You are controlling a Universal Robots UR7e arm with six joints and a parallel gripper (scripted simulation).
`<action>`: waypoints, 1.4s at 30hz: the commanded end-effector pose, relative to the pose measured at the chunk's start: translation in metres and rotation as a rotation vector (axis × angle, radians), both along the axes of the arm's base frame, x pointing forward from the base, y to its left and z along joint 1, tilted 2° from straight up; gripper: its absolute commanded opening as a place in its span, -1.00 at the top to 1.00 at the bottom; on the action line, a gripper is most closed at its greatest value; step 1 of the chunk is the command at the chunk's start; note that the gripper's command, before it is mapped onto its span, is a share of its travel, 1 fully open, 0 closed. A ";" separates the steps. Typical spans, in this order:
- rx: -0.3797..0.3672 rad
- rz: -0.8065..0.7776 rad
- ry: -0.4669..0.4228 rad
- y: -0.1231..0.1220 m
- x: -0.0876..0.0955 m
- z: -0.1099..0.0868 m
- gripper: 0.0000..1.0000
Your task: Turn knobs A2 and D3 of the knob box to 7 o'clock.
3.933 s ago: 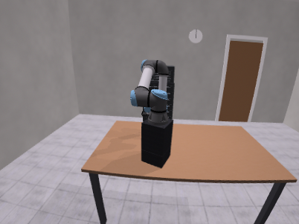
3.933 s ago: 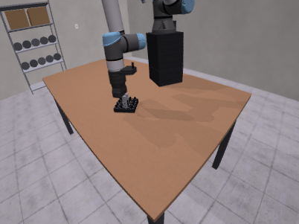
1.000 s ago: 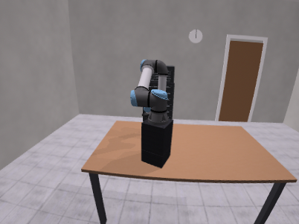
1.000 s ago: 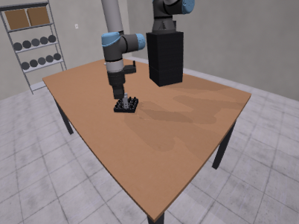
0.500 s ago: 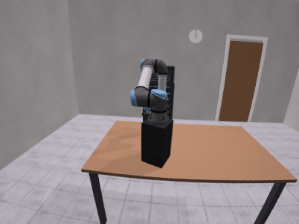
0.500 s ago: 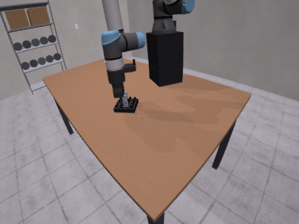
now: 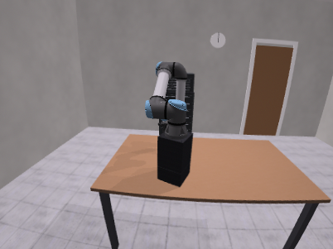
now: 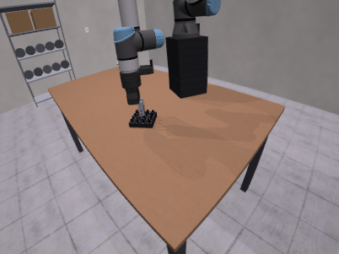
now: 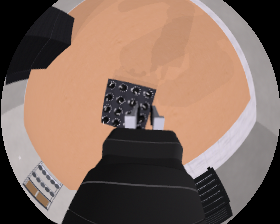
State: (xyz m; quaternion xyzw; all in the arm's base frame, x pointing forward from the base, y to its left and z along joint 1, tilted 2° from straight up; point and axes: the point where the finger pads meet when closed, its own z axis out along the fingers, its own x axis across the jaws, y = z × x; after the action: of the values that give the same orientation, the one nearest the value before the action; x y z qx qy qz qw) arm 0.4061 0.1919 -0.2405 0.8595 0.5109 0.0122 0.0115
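Gripper [image 8: 142, 112] [image 9: 145, 111] over the knob box [image 8: 143, 123] [image 9: 115, 90], inboard of the worktop's [image 8: 181, 159] [image 9: 75, 75] long left edge in my exterior view; fingers parted, nothing clamped.

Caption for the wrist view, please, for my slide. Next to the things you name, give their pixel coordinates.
The pincer [image 8: 142, 114] [image 9: 145, 111], its fingers apart, reaches over one edge of the black knob box [image 8: 142, 126] [image 9: 114, 102] on the orange-brown table [image 7: 232, 165] [image 8: 190, 151] [image 9: 75, 100].
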 end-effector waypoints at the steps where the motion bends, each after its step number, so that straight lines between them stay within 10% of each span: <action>1: 0.000 0.000 -0.001 0.000 0.000 0.004 0.07; 20: 0.001 -0.037 -0.001 -0.002 -0.001 0.004 0.07; 42: 0.019 -0.572 -0.004 -0.028 -0.012 0.008 0.07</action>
State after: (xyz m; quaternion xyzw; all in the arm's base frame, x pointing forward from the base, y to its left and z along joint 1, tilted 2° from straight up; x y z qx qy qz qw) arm 0.3959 0.1703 -0.2337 0.9505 0.3103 0.0129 0.0067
